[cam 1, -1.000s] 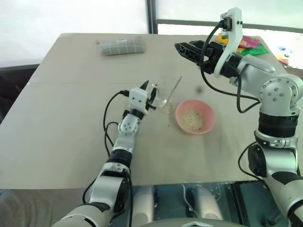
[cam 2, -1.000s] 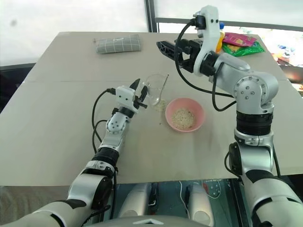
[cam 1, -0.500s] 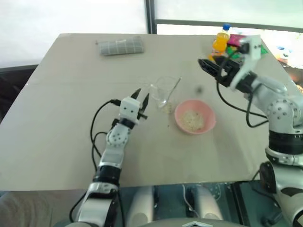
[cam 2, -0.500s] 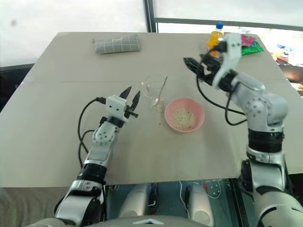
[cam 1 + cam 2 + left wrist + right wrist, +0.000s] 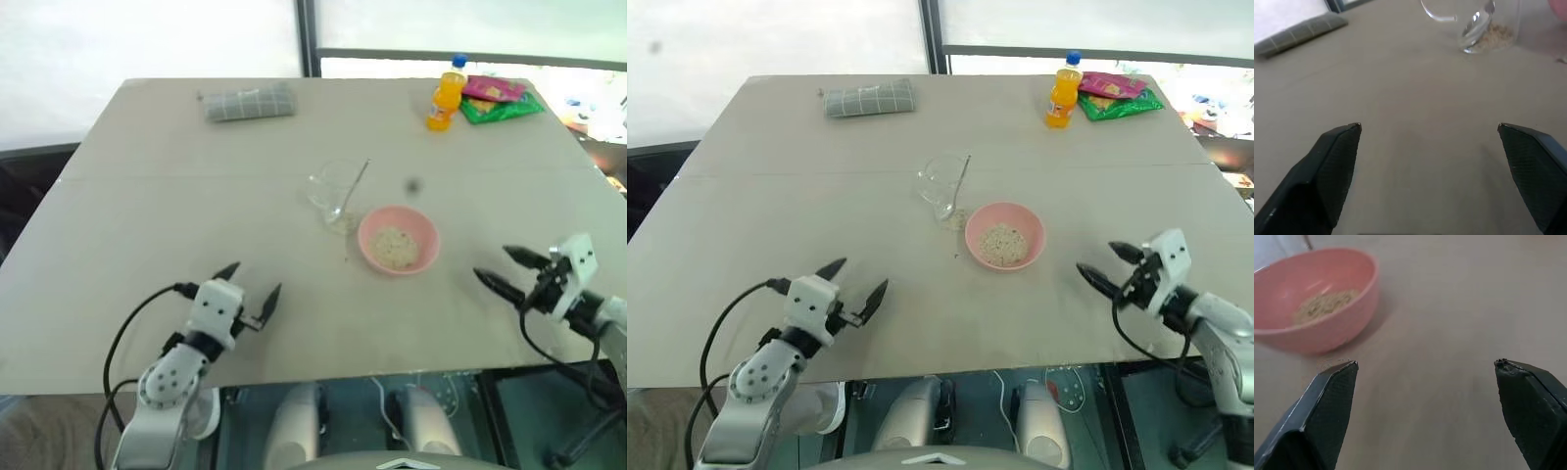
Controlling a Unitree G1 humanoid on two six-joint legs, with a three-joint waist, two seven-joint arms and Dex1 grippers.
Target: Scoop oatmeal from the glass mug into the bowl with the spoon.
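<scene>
Lying well beyond both jaws: bowl (image 5: 398, 242)

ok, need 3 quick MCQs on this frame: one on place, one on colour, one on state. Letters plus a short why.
1. Where does the spoon stand?
A. in the glass mug
B. in the bowl
C. flat on the table

2. What colour is the bowl?
A. blue
B. pink
C. white

3. How do the jaws of the left gripper stand?
A. shut on the spoon
B. shut on nothing
C. open, holding nothing

Answers:
1. A, its handle leans out of the glass mug, beside the bowl.
2. B, the rim and wall are pink, with oatmeal inside.
3. C, the left wrist view shows both black fingers far apart over bare table.
</scene>
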